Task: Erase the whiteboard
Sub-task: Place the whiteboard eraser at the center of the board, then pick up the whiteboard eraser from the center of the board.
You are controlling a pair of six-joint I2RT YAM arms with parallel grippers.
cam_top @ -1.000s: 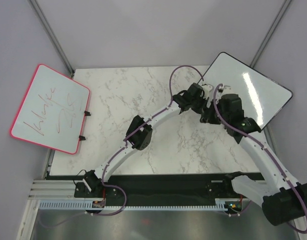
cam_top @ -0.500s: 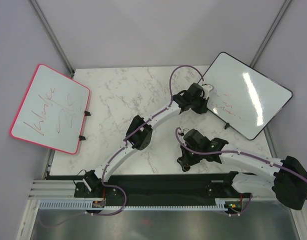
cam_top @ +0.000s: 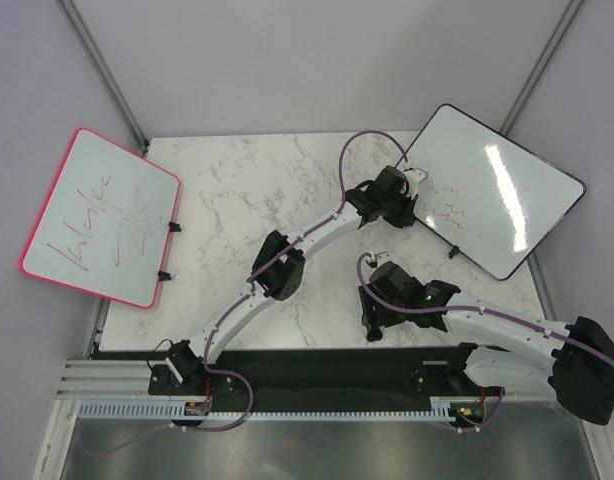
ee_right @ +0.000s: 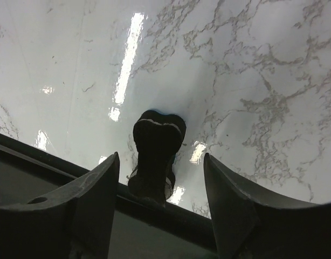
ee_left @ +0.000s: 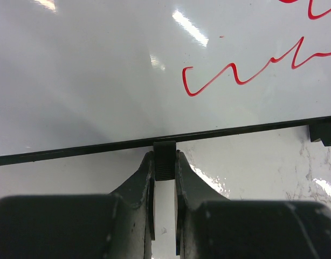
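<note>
left wrist: claw [ee_left: 165, 157] clamps whiteboard [ee_left: 101, 70] edge

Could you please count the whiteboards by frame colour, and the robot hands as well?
Black-framed whiteboard: 1
Pink-framed whiteboard: 1
Robot hands: 2, the left hand and the right hand
Total: 4
</note>
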